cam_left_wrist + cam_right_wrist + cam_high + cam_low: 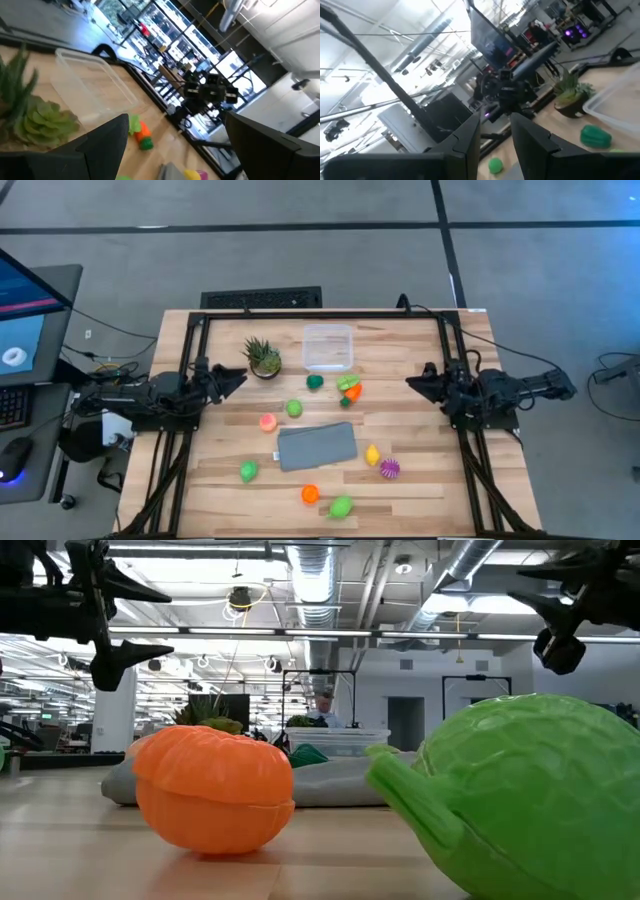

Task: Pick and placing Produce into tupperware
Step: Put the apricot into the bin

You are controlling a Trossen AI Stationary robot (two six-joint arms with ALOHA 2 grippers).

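While both arms wait at the desk's edges, produce lies scattered: dark green piece and orange-and-green carrot-like piece just below the tupperware, light green ball, pink piece, yellow piece, spiky purple ball, green piece, orange pumpkin, green cabbage-like piece. Tupperware clear, rectangular, seemingly empty, beside the potted plant, near the far edge. Grey cloth flat in the middle. Left gripper at the left edge, jaws spread, holding nothing, well apart from all produce. Right gripper at the right edge, jaws partly open, pointing inward.
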